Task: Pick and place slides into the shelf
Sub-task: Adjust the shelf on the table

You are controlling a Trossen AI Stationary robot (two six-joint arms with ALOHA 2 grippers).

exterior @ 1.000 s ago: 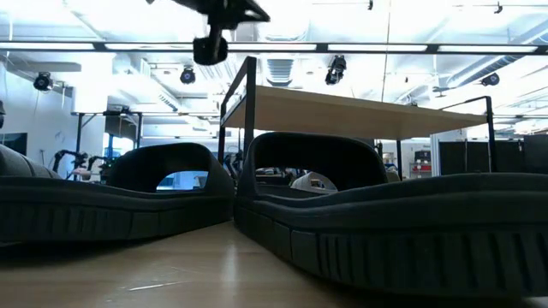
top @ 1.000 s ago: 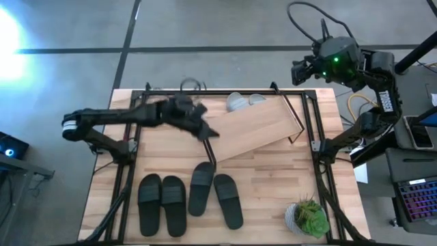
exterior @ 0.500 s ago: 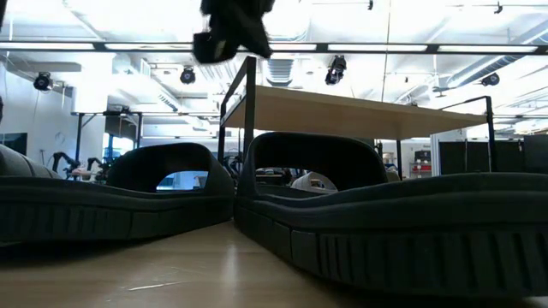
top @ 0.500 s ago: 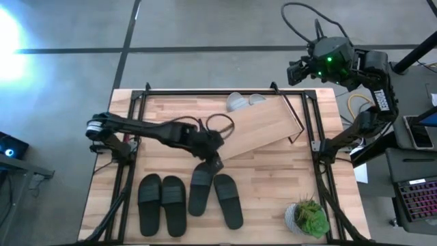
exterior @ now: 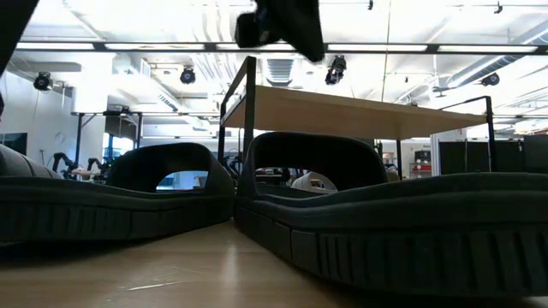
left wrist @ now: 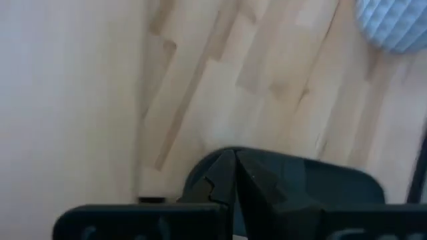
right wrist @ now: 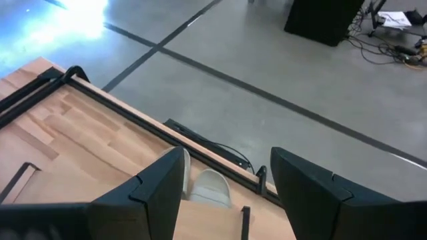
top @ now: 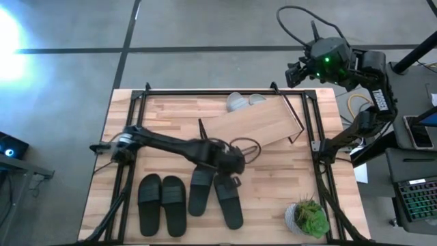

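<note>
Two pairs of dark slides lie sole-down near the table's front edge: the left pair (top: 162, 205) and the right pair (top: 215, 197). My left gripper (top: 233, 176), shut, hovers above the right pair's rightmost slide (left wrist: 300, 183) and touches nothing. It shows high above the slides in the low view (exterior: 282, 21). The shelf (top: 259, 123) stands askew at the table's far middle. A light grey pair (top: 239, 102) lies at its far edge, partly under the plank. My right gripper (right wrist: 227, 190) waits open, raised above the far right corner.
A potted green plant (top: 307, 217) stands at the table's near right corner, close to the right dark pair. Black frame rails (top: 311, 130) run along the table's edges. Bare wood lies between the shelf and the dark slides.
My left gripper has swept from beside the shelf toward the near edge and slightly right, sinking clearly. It has tipped to point more steeply down and now stands over the right dark pair. Its fingers have stayed shut. The slides and the shelf have kept their places.
</note>
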